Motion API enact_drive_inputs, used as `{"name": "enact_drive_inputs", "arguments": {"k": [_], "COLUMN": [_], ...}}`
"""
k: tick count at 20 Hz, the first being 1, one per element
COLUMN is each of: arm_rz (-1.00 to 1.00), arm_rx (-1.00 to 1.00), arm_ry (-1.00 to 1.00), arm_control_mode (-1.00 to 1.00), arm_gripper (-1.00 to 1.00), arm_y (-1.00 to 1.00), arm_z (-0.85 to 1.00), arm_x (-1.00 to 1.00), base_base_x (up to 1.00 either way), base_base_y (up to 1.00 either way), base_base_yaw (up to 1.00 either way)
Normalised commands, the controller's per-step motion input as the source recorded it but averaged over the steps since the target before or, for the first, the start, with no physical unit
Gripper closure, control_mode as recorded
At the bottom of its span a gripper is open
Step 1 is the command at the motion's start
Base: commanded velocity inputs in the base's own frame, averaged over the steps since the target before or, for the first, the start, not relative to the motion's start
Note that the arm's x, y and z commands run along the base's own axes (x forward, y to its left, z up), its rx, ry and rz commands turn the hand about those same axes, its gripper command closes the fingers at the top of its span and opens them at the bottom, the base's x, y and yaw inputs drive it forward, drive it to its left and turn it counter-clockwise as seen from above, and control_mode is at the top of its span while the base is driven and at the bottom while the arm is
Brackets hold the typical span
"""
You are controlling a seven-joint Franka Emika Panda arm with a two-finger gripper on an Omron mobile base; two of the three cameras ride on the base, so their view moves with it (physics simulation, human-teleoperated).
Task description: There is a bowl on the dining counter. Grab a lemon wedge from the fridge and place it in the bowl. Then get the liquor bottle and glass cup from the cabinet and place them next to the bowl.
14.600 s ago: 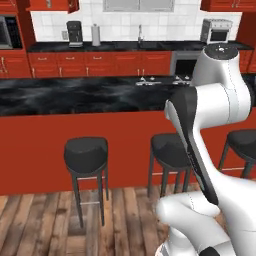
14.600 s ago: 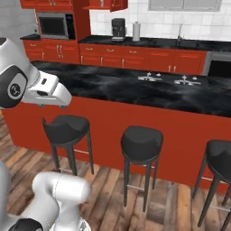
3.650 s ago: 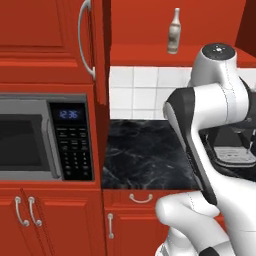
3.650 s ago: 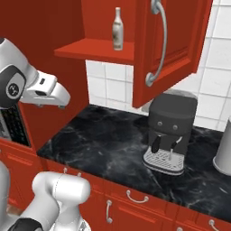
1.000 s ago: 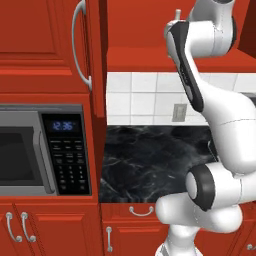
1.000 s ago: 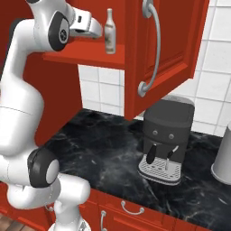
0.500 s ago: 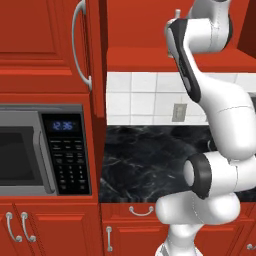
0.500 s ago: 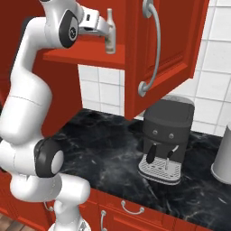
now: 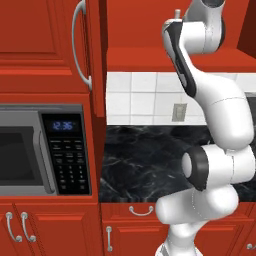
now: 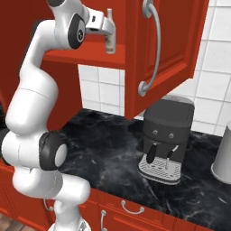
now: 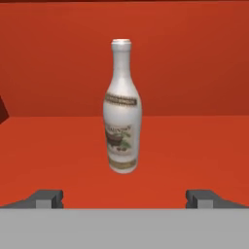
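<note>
The liquor bottle (image 11: 121, 107), white-grey with a dark label, stands upright on the red shelf (image 10: 85, 56) of the open wall cabinet. In the hand view it is centred just beyond my open gripper (image 11: 124, 198), with one fingertip (image 11: 48, 197) on each side and nothing between them. In the right base view the gripper (image 10: 107, 27) is raised to shelf height, right at the bottle (image 10: 110, 43). The bottle's neck (image 9: 177, 12) peeks past the arm in the left base view. The glass cup, bowl, lemon wedge, fridge and dining counter are out of view.
The cabinet door (image 10: 171, 45) with its curved grey handle (image 10: 153, 49) hangs open to the right of the shelf. Below it are a black marble counter (image 9: 145, 165), a dark coffee machine (image 10: 166, 140), a grey metal container (image 10: 223, 155) and a built-in microwave (image 9: 40, 150).
The base drove from the dining counter to this cabinet. Over the last second the arm has stayed raised at the shelf, with the gripper edging closer to the bottle.
</note>
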Motion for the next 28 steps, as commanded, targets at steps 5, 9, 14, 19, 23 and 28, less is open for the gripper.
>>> {"name": "enact_drive_inputs", "arguments": {"k": [5,9,14,19,23,28], "arm_rz": [0.0,0.0,0.0,0.0,0.0,0.0], "arm_rx": [0.0,0.0,0.0,0.0,0.0,0.0], "arm_ry": [-0.01,0.0,0.0,0.0,0.0,0.0], "arm_control_mode": [-1.0,-1.0,-1.0,-1.0,-1.0,-1.0], "arm_gripper": [-1.0,-1.0,-1.0,-1.0,-1.0,-1.0], "arm_y": [0.0,0.0,0.0,-0.01,-0.06,-0.14], "arm_z": [-0.06,-0.02,0.0,0.0,0.0,0.0], "arm_x": [0.39,0.34,0.33,0.24,0.27,0.24], "base_base_x": [0.0,0.0,0.0,0.0,0.0,0.0], "base_base_y": [0.0,0.0,0.0,0.0,0.0,0.0], "base_base_yaw": [0.0,0.0,0.0,0.0,0.0,0.0]}}
